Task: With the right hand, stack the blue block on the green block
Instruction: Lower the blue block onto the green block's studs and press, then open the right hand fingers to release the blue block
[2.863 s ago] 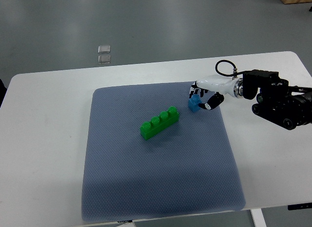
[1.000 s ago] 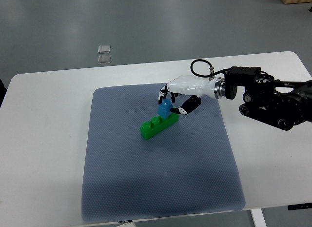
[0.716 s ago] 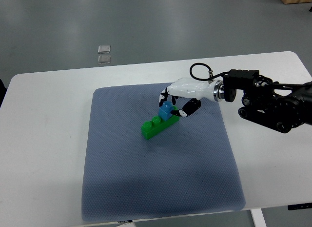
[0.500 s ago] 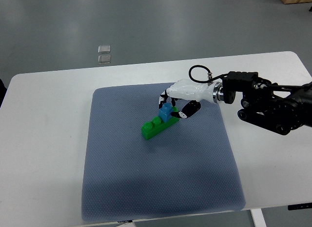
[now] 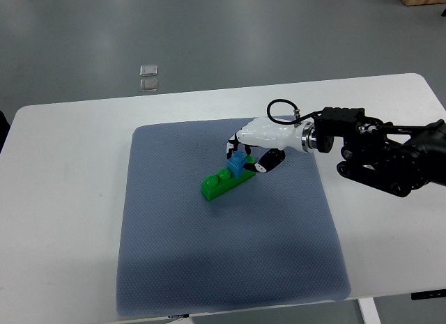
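A long green block (image 5: 219, 182) with studs lies slantwise on the blue-grey mat (image 5: 223, 268). A small blue block (image 5: 238, 164) sits on its third stud from the left. My right hand (image 5: 245, 155) reaches in from the right and its fingers are curled around the blue block, with the thumb (image 5: 266, 162) to its right. Part of the green block is hidden under the blue block and the hand. The left arm does not show.
The mat lies on a white table (image 5: 63, 198). The dark right forearm (image 5: 383, 153) lies over the table's right side. Two small clear squares (image 5: 148, 76) lie on the grey floor beyond the table's far edge.
The hand carried the blue block left from the mat onto the green block's third stud from the left, then lowered it onto that stud. In the last half second it barely moved.
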Tool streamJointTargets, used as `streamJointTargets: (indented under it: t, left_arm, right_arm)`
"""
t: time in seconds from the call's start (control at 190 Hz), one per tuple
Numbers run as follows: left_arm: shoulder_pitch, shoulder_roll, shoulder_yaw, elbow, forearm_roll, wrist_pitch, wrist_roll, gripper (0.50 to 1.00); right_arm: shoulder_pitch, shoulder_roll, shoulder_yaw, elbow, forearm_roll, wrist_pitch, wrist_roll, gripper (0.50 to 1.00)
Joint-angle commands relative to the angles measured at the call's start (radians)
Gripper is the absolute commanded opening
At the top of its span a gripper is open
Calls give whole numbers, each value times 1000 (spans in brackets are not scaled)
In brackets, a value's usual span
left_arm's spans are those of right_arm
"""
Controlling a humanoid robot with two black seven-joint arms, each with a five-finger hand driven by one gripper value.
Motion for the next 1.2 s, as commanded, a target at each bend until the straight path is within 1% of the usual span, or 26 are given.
streamJointTargets:
  t: [0.0, 0.232, 0.305, 0.337, 0.353, 0.363, 0.379, 0.395, 0.468, 0.474, 0.484, 0.511, 0.568, 0.579, 0.584, 0.595, 0.6, 0.611, 0.632, 0.705, 0.711, 0.742, 1.032, 1.037, 1.116, 1.195]
  left_arm:
    - [0, 0, 0, -1, 0, 0, 0, 1000]
    - [0, 0, 0, -1, 0, 0, 0, 1000]
    - [0, 0, 0, -1, 0, 0, 0, 1000]
    - [0, 0, 0, -1, 0, 0, 0, 1000]
    - [0, 0, 0, -1, 0, 0, 0, 1000]
    - [0, 0, 0, -1, 0, 0, 0, 1000]
    - [0, 0, 0, 0, 0, 0, 0, 1000]
    - [0, 0, -1, 0, 0, 0, 0, 1000]
    - [0, 0, -1, 0, 0, 0, 0, 1000]
    - [0, 0, -1, 0, 0, 0, 0, 1000]
    - [0, 0, -1, 0, 0, 0, 0, 1000]
    - [0, 0, 0, 0, 0, 0, 0, 1000]
    - [0, 0, 0, -1, 0, 0, 0, 1000]
    - [0, 0, 0, -1, 0, 0, 0, 1000]
    - [0, 0, 0, 0, 0, 0, 0, 1000]
    - [0, 0, 0, 0, 0, 0, 0, 1000]
    - [1, 0, 0, 0, 0, 0, 0, 1000]
    - [1, 0, 0, 0, 0, 0, 0, 1000]
    - [0, 0, 0, 0, 0, 0, 0, 1000]
    - [1, 0, 0, 0, 0, 0, 0, 1000]
    - [0, 0, 0, -1, 0, 0, 0, 1000]
    - [1, 0, 0, 0, 0, 0, 0, 1000]
    - [1, 0, -1, -1, 0, 0, 0, 1000]
    - [0, 0, 0, 0, 0, 0, 0, 1000]
    - [1, 0, 0, -1, 0, 0, 0, 1000]
    - [0, 0, 0, 0, 0, 0, 0, 1000]
  right_arm:
    - [0, 4, 0, 0, 0, 0, -2, 509]
    - [1, 2, -11, 0, -12, -9, -2, 509]
    - [1, 2, -11, 0, -12, -18, -2, 529]
    - [3, 4, -9, 0, -11, -18, -2, 547]
    - [3, 4, -8, 0, -9, -20, -2, 570]
    - [3, 4, -8, 0, -9, -20, -2, 570]
    - [4, 4, -6, 0, -6, -20, -2, 592]
    - [4, 4, -6, 0, -5, -22, -2, 601]
    - [4, 2, -3, 0, 5, -25, -2, 705]
    - [4, 2, -2, 0, 6, -23, -2, 719]
    - [4, 2, -2, 0, 6, -23, -2, 719]
    - [6, 2, -2, 1, 8, -23, -2, 758]
    - [6, 0, 1, 1, 11, -22, -2, 805]
    - [7, 0, 1, 1, 11, -22, -2, 817]
    - [6, 0, 3, 3, 11, -20, -2, 833]
    - [6, 0, 3, 3, 11, -20, -2, 834]
    - [6, -1, 3, 3, 11, -20, -2, 852]
    - [6, -1, 3, 3, 11, -22, -2, 864]
    - [7, -1, 3, 3, 11, -20, -2, 876]
    - [7, -3, 3, 3, 12, -18, -2, 879]
    - [7, -4, 3, 3, 20, -17, -2, 893]
    - [7, -4, 3, 4, 23, -17, -2, 895]
    - [12, -12, 6, 14, 28, -3, 4, 901]
    - [19, -15, 7, 15, 44, 9, 4, 901]
    - [36, -18, 24, 15, 107, 40, 4, 901]
    - [46, -23, 53, 17, 192, 106, 2, 901]
